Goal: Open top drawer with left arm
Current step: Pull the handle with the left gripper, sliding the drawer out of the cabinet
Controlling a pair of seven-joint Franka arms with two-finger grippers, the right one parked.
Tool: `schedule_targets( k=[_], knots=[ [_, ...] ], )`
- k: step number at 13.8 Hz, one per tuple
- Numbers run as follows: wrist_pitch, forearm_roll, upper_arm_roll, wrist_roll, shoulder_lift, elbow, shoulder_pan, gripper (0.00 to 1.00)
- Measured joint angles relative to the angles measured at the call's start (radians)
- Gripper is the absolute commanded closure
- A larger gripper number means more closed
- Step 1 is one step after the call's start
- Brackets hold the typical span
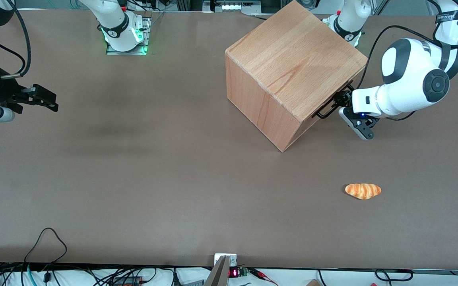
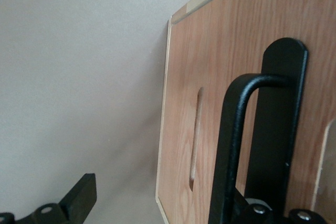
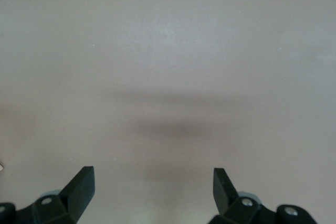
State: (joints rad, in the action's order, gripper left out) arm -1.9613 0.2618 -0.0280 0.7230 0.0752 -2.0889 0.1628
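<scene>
The beech cabinet (image 1: pixel 292 67) stands on the table toward the working arm's end, its front turned to the left arm (image 1: pixel 412 83). The top drawer (image 2: pixel 205 51) sits flush in that front, with its black bar handle (image 1: pixel 324 112) standing out from it. My left gripper (image 1: pixel 339 102) is level with the handle and right in front of the drawer, and it is open. In the left wrist view the handle (image 2: pixel 233 145) runs close across one finger and hides it. The other finger (image 2: pixel 81 195) stands free over bare table. Nothing is gripped.
A bread roll (image 1: pixel 363 190) lies on the brown table (image 1: pixel 153 167), nearer the front camera than the cabinet. Loose cables (image 1: pixel 46 242) lie at the table's front edge toward the parked arm's end.
</scene>
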Motion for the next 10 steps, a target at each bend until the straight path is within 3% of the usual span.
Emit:
schedule_targets(
  k=[10],
  knots=[
    [-0.237,-0.028,-0.102,0.092,0.024,0.035,-0.014,0.0]
  ],
)
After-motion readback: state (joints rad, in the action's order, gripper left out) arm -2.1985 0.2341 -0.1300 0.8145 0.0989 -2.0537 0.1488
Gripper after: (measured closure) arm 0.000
